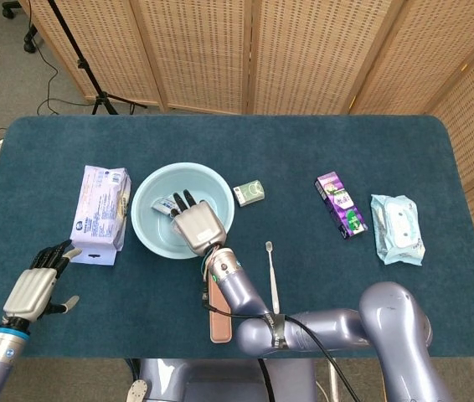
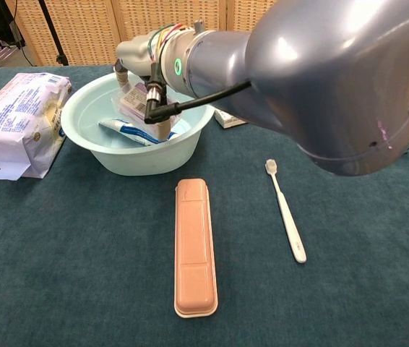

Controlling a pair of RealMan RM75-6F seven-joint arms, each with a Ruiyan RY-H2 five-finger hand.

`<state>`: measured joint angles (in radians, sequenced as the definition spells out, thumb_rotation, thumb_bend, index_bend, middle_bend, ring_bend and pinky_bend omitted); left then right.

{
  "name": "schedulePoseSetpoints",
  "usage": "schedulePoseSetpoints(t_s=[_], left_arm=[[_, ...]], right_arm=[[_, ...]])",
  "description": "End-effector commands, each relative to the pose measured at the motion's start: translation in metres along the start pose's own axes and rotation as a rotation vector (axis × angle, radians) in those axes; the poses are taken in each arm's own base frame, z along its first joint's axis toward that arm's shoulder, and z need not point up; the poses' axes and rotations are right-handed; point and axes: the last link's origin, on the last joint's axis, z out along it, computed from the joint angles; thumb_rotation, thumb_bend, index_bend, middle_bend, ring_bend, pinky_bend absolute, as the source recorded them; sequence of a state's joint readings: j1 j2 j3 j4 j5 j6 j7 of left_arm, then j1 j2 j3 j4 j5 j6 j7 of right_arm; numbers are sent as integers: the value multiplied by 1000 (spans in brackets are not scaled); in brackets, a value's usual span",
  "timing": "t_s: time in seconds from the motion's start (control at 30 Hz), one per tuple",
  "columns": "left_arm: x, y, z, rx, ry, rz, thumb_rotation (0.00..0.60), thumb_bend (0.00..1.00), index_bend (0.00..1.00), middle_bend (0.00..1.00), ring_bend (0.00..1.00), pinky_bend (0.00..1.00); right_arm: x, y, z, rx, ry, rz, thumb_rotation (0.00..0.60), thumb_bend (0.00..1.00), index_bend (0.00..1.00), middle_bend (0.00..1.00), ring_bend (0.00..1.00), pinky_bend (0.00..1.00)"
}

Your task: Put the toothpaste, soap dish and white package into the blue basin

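- Toothpaste [image 2: 138, 131] lay flat on the floor of the blue basin [image 1: 146, 232], cap end toward the right rim in the chest view
- Soap dish [image 2: 136, 102], clear with a purplish block inside, was held by the right hand [image 1: 198, 224] inside the bowl, tilted, just above the toothpaste; whether touching it could not be told
- Right hand was clamped on that dish, fingers reaching down past the rim, forearm crossing the near rim of the bowl toward the near edge of the tabletop
- Blue basin stood left of centre on the tabletop [image 1: 346, 151], upright
- White package [image 1: 101, 210] rested on the tabletop just left of the basin, outside it, near the left edge, long side running front to back
- Left hand [image 1: 34, 288] hovered near the near left corner of the tabletop, close to the near end of the white package, holding nothing, fingers stretched out and apart; seen in the head view only
- Pink case [image 2: 194, 246] lay closed in front of the basin, lengthwise toward the near edge
- White toothbrush [image 2: 285, 211] lay to the right of the case, apart from it, head pointing away
- Small green box [image 1: 249, 193] sat just right of the basin's far side
- Purple box [image 1: 340, 204] and pale blue wipes pack [image 1: 397, 229] lay side by side near the right edge, well apart from the basin
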<state>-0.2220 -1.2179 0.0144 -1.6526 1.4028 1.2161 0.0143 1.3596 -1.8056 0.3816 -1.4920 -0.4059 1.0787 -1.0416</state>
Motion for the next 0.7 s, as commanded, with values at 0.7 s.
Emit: schedulePoseSetpoints(t_s=[0.7], left_arm=[[2,-1,0,4,4,-3,600,247,156,0,0,25]], right_arm=[[10,-5,-6,25,43,15,600,39,104,0,0,175]])
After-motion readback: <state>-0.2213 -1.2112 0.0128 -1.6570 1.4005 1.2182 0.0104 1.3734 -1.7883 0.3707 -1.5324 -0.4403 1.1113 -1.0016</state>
